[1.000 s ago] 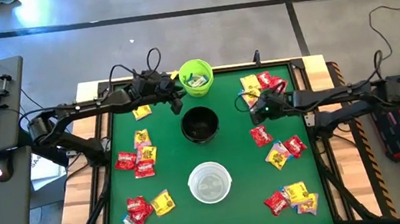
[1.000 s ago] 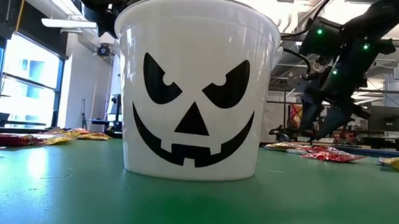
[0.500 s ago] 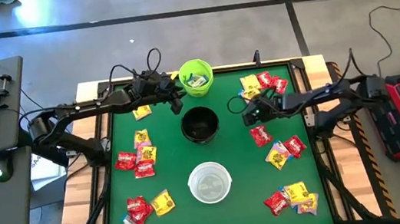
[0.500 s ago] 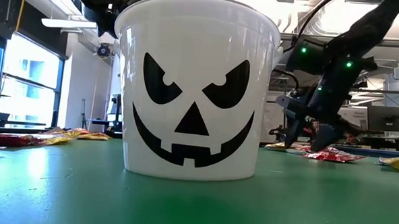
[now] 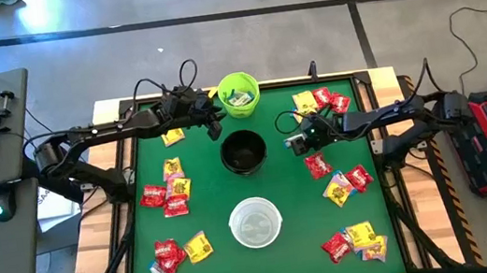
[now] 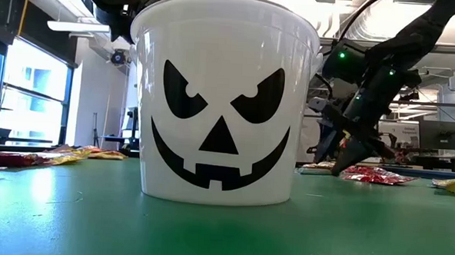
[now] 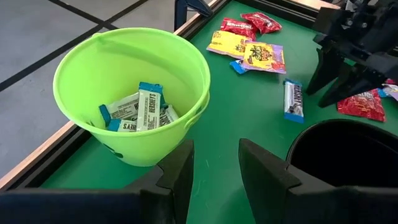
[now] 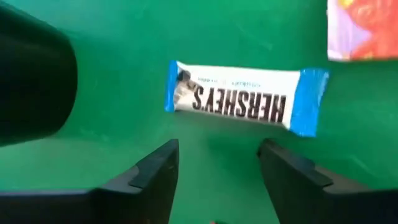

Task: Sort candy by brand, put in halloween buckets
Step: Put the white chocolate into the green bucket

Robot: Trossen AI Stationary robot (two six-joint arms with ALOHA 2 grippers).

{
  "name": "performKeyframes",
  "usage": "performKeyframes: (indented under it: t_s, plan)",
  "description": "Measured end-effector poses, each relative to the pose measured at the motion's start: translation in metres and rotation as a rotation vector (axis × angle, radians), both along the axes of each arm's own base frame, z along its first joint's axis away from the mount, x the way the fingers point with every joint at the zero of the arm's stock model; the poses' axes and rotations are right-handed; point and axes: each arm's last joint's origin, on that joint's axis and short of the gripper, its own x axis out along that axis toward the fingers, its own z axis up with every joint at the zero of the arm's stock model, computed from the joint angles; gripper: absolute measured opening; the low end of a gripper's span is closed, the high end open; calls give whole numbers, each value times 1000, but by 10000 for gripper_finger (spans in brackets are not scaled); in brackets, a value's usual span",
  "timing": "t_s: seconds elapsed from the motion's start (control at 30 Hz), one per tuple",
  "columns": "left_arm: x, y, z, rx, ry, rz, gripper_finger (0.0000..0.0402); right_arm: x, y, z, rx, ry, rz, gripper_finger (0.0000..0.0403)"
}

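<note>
A pale blue-white candy bar [image 8: 245, 99] lies flat on the green table, just right of the black bucket [image 5: 244, 152]. My right gripper [image 8: 219, 148] hangs open, tipped down over the bar's near side, its fingers short of the bar and touching nothing. My left gripper [image 7: 214, 149] stands open and holds nothing, just left of the lime green bucket [image 5: 239, 95], which contains several blue-white bars [image 7: 140, 111]. The white bucket [image 5: 255, 223] stands toward the near edge. Red and yellow candy lies in clusters on both sides.
Candy clusters lie at the left [image 5: 167, 189], near left [image 5: 179, 252], far right [image 5: 319, 101], right [image 5: 339, 180] and near right [image 5: 356, 241]. The three buckets stand in a line down the table's middle. A raised wooden rim [image 5: 389, 80] frames the mat.
My right gripper has gone toward the table's left, toward the black bucket, has sunk closer to the table and has tipped further down over the blue-white bar. The bar has not moved.
</note>
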Motion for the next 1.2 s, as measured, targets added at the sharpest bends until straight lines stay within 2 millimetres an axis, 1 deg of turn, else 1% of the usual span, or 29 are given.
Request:
performKeyframes:
  t_s: [0.1,0.2,0.33,0.43,0.5,0.57,0.77,0.97,1.2]
  plan:
    - [0,0,0,0,0,0,120,6,-2,9,-89,10,120,189]
    - [0,0,0,4,2,-3,120,11,-3,22,-194,110,291,190]
    - [0,0,0,8,4,-6,120,19,-11,43,-324,204,517,218]
    - [0,0,0,8,4,-6,120,24,-18,47,-403,252,667,246]
    - [0,0,0,6,8,-7,120,30,-22,45,-441,268,766,260]
    - [0,-1,-1,4,12,-10,120,34,-25,39,-468,302,852,268]
    - [0,-4,-3,-7,34,-18,120,42,-23,15,-582,478,1042,271]
    - [0,-4,-3,-6,39,-12,120,50,-25,0,-646,562,1089,271]
    - [-1,-4,-4,-1,54,2,120,54,-28,-6,-659,573,1057,264]
